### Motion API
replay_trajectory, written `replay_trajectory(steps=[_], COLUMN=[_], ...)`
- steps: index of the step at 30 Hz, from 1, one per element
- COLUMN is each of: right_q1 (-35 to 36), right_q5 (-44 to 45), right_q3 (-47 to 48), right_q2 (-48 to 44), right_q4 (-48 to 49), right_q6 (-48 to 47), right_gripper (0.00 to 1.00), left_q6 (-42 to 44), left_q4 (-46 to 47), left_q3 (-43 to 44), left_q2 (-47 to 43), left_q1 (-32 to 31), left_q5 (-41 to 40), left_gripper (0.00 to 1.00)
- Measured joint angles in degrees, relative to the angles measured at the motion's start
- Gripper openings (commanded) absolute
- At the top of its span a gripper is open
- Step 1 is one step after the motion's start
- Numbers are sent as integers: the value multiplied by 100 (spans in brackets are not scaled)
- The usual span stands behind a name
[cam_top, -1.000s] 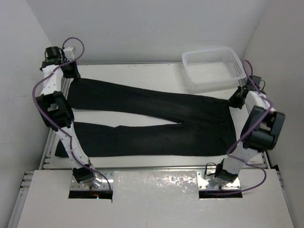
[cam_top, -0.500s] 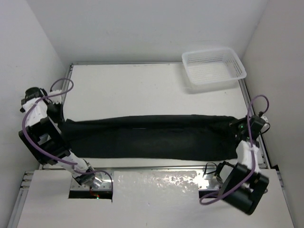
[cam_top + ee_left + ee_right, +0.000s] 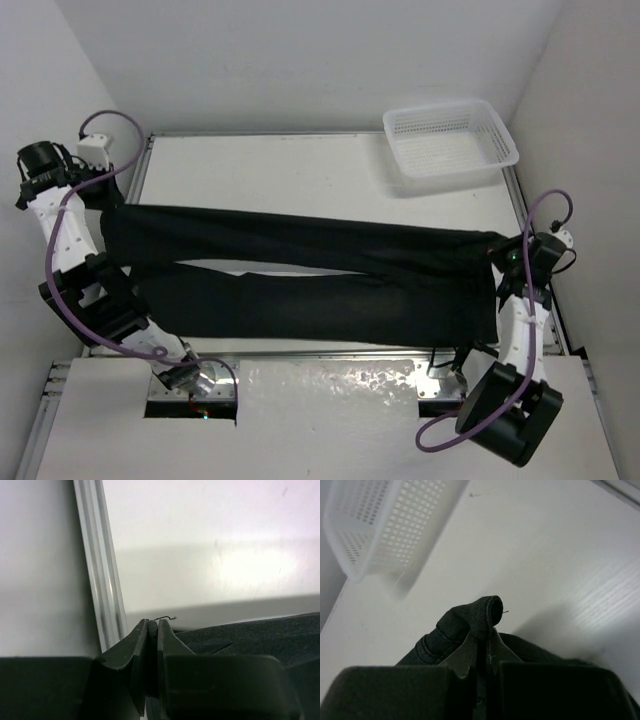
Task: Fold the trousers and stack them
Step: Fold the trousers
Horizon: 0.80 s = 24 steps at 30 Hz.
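At the far left, my left tool (image 3: 108, 203) is pinched nearly closed on the hem end of the trousers (image 3: 330, 275). The left wrist view shows its tips (image 3: 152, 623) pressed together with black cloth between them and a loose thread (image 3: 165, 618) poking out, just beside the aluminium rail (image 3: 100, 580) at the edge of the tabletop (image 3: 280, 175).

From that grip the far leg (image 3: 280, 233) runs taut across the middle of the tabletop. The near leg (image 3: 300, 302) lies flat below it, closer to the arm bases. I judge the far leg is held stretched so it can be laid squarely over the near one, leg on leg, without wrinkles.

At the right, my right tool (image 3: 499, 257) is clamped shut on the waist end. The right wrist view shows a thick rolled edge of black fabric (image 3: 470, 620) bunched up over its tips (image 3: 485, 635). Gripping both ends gives me control of the whole length.

Far right, the white mesh basket (image 3: 450, 140) sits in the back corner, well apart from the cloth.

I can read no brand, label or writing anywhere.
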Motion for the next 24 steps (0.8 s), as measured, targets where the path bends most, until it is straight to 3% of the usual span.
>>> replay_trajectory(steps=[3,6,11,16,19,24], right_q1=[76,105,105,105,105,105], right_q5=[-70,-55,251,868,1231,1711], right_q3=[328,350,-219,-966,-1196,-1224], right_q2=[20,-160,-1215,-2498,-2673,-2627], right_q4=[-72,-262,-984,-2107,-2605,-2957], right_q6=[-87,-155,-188,-175,-170,-173], right_gripper=[0,0,0,0,0,0], left_q6=[17,308,968,1703,2151,2660], left_q4=[496,907,553,-140,-468,-463], left_q3=[61,-610,-1419,-2476,-2885,-3353], left_q2=[-125,-581,-903,-925,-1012,-1235], left_q1=[-11,7,350,1475,1799,1810], left_q5=[442,579,431,107,-87,-468], left_gripper=[0,0,0,0,0,0])
